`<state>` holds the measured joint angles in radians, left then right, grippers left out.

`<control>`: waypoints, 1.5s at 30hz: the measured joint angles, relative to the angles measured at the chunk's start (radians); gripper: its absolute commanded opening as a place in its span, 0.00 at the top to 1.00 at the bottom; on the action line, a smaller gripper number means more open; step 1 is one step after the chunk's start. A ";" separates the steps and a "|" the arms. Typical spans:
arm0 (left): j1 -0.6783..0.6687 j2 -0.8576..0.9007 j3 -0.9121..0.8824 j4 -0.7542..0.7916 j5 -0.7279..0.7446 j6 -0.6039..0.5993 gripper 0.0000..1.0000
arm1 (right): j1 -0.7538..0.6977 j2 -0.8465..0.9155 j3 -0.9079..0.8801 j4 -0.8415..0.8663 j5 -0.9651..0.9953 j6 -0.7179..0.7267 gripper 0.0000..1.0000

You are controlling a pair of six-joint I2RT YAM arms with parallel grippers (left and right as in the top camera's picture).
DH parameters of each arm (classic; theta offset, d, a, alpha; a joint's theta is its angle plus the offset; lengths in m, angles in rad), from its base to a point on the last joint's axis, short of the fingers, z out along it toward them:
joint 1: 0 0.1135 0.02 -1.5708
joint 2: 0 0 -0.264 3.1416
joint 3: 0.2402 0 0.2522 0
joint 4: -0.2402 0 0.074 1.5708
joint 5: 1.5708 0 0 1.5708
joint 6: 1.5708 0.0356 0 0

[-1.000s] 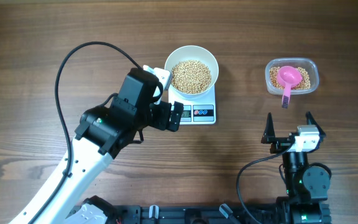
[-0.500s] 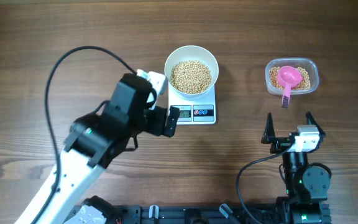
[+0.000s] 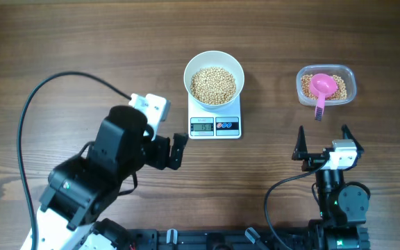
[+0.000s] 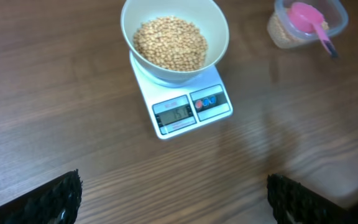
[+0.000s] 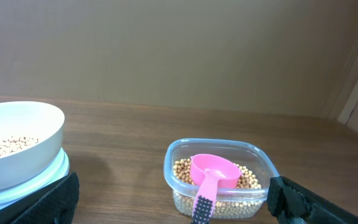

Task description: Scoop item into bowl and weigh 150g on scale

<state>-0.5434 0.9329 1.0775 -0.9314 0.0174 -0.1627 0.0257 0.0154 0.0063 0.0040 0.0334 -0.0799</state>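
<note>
— Two grippers: how do they stand?
— Left gripper [image 4: 178,200] and right gripper [image 3: 323,144] are both spread wide and hold nothing.
— And the beans [image 3: 213,85]?
— Heaped in the white bowl [image 4: 217,34], which sits on the scale [image 3: 215,126]. More lie in the clear tub [image 3: 348,89] with a pink scoop [image 3: 323,86], near the right gripper.

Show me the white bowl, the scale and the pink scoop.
white bowl [image 3: 187,75], overhead view, left rim.
scale [image 3: 214,126], overhead view, front display panel.
pink scoop [image 3: 323,85], overhead view, middle of its cup.
</note>
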 measured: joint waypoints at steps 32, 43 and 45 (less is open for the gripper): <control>0.545 -0.724 -0.619 0.539 0.138 0.054 0.00 | 0.000 0.000 0.000 0.000 0.000 0.000 0.00; 0.558 -0.817 -0.783 0.740 0.138 0.058 0.00 | 0.000 0.000 0.000 0.000 0.000 0.000 0.00; 0.558 -0.832 -0.806 0.770 0.138 0.067 0.00 | 0.000 0.000 0.000 0.000 0.000 0.000 0.00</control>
<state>0.0143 0.1005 0.2714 -0.1616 0.1555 -0.0956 0.0257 0.0154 0.0063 0.0040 0.0334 -0.0795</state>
